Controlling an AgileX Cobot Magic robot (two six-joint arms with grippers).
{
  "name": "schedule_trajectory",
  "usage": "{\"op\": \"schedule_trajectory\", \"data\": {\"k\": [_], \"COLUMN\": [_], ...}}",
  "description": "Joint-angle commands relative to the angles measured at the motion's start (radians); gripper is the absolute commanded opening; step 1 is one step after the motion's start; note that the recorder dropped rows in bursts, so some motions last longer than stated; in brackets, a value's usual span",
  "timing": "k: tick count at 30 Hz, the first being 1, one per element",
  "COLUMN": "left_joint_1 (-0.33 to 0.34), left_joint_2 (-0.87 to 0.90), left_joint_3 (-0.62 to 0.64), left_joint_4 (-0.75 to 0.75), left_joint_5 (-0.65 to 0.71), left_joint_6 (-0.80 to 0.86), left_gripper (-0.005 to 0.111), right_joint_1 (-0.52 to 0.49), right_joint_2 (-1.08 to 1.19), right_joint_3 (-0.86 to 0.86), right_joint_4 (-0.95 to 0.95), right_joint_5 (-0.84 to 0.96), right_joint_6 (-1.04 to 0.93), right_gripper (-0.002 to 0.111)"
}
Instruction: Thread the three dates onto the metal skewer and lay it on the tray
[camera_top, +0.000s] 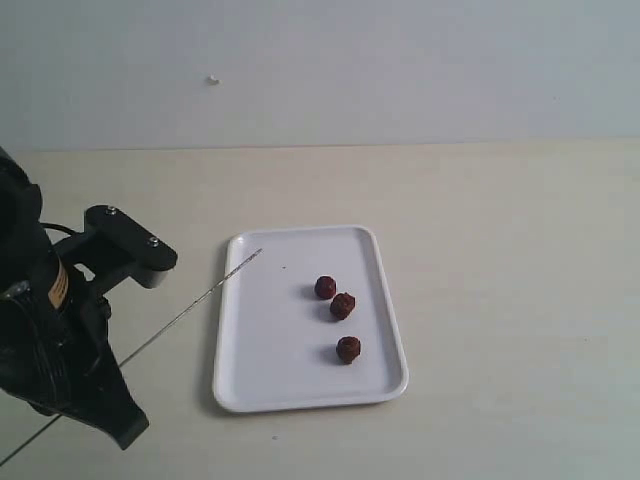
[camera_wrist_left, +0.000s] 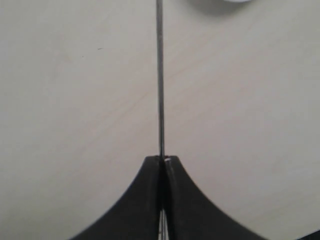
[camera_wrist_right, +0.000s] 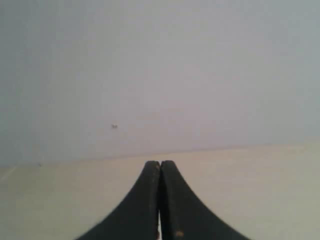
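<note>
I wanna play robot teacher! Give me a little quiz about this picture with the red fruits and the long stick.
1. True or false: the dates are already threaded on the metal skewer.
2. Pick one. What is the left gripper pinching? A) the metal skewer B) a date C) nothing at all
3. How many dates lie on the tray?

Key
1. False. They lie loose on the tray, and the skewer is bare.
2. A. The jaws are closed on the thin rod.
3. Three.
</note>
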Motion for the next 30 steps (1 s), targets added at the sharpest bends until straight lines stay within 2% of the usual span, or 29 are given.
{"op": "schedule_trajectory", "data": {"k": [1,10,19,24,30], "left_joint_1": [0.001,0.001,0.001,0.001,0.001], "left_joint_2": [-0.008,-0.008,-0.008,-0.008,-0.008], "left_joint_3": [0.004,0.004,0.004,0.004,0.025], "left_joint_4": [-0.008,-0.008,-0.031,-0.063,-0.061], "left_joint_5": [0.008,0.008,0.017,0.001,-0.002], "left_joint_6": [0.002,0.002,-0.002,-0.049,-0.102], "left_gripper": [0.0,0.0,0.0,0.0,0.0], "right_joint_1": [-0.005,-0.005,-0.005,0.016,0.066], "right_joint_2": [0.229,0.572,0.75,0.913,1.102], "right_joint_3": [-0.156,-0.446,-0.568,-0.706,-0.905], "right_joint_4": [-0.009,-0.007,-0.007,0.004,0.02], "right_joint_5": [0.168,0.635,0.808,0.934,0.964], "right_joint_6": [-0.09,-0.317,-0.39,-0.447,-0.53], "right_gripper": [0.0,0.0,0.0,0.0,0.0]}}
